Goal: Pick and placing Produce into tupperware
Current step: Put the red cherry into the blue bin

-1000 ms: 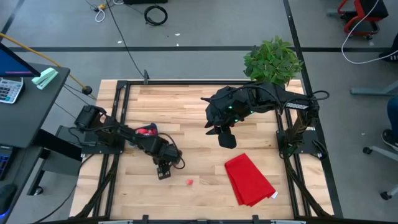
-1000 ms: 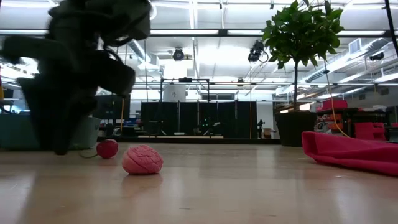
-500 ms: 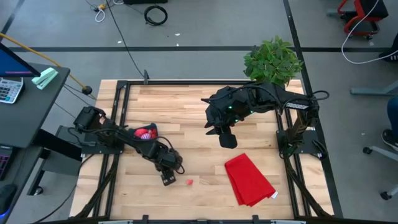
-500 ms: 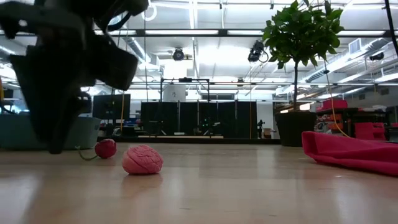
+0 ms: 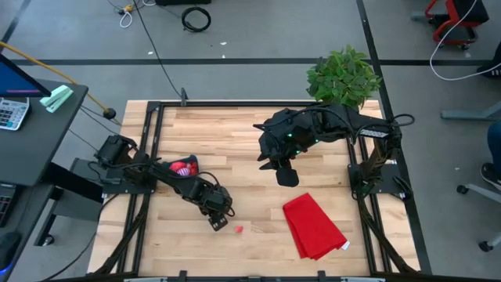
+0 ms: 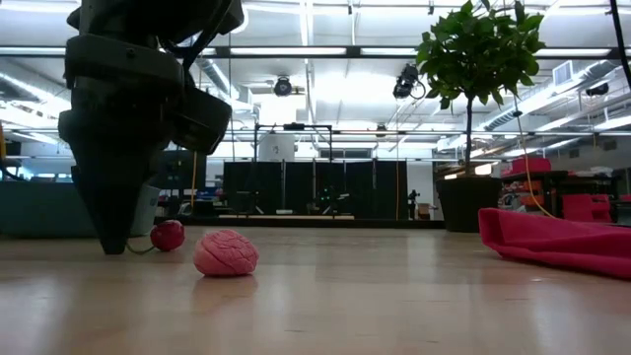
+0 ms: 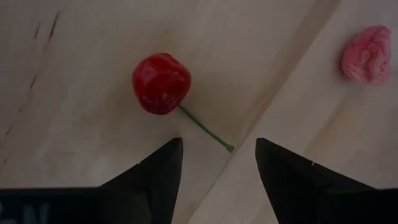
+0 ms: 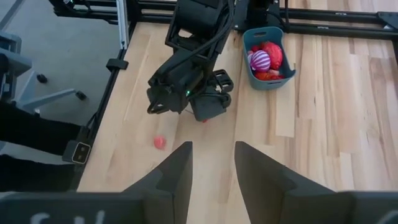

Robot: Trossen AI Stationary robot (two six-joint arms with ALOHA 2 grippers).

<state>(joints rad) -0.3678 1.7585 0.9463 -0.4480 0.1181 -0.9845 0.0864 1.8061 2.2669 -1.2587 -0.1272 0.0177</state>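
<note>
Produce sits partly in the teal tupperware (image 5: pixel 185 166) at the table's left, where red pieces and a purple-and-white ball (image 8: pixel 260 60) lie. Just right of it, the left gripper (image 7: pixel 214 158) points down with fingers spread and nothing between them, a stemmed cherry (image 7: pixel 161 83) just ahead. A pink raspberry (image 5: pixel 239 229) lies beside it. Farther right, the right gripper (image 8: pixel 211 163) hangs open and empty above a red cloth (image 5: pixel 313 225).

No legible text, label, brand, number or sign is shown in any view; faint pale marks at the bottom edge of each wrist view cannot be made out.
</note>
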